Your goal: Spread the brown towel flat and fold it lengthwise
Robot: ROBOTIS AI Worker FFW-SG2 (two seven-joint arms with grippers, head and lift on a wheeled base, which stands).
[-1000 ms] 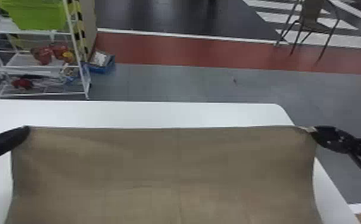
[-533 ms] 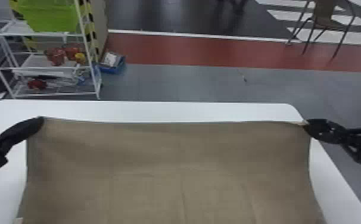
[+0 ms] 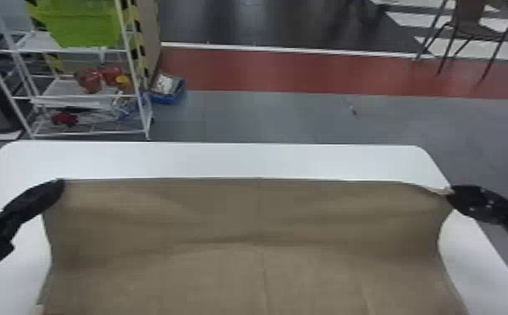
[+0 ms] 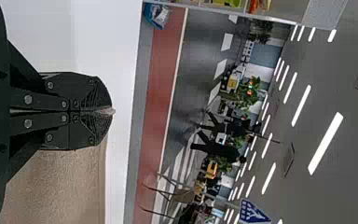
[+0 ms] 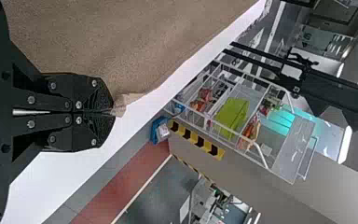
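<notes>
Held by its two far corners, the brown towel (image 3: pixel 257 218) stretches wide over the white table, its far edge nearly straight and a soft crease running across it. At its far left corner is my left gripper (image 3: pixel 61 184), and at its far right corner my right gripper (image 3: pixel 451 193). The left wrist view has the left gripper (image 4: pixel 112 111) closed on a tip of the towel (image 4: pixel 60 186). In the right wrist view the right gripper (image 5: pixel 113 112) pinches a small bunched corner of the towel (image 5: pixel 121 46).
The white table (image 3: pixel 240 159) extends past the towel at the far side and both sides. Beyond it stand a wire shelf (image 3: pixel 85 136) with a green bin (image 3: pixel 85 25), a blue box (image 3: pixel 167 90) on the floor and a chair (image 3: pixel 471 25).
The head view has shifted, with the table's far left corner now visible. Both grippers sit about as far apart as before, still holding the towel, whose far part has sagged into a crosswise crease.
</notes>
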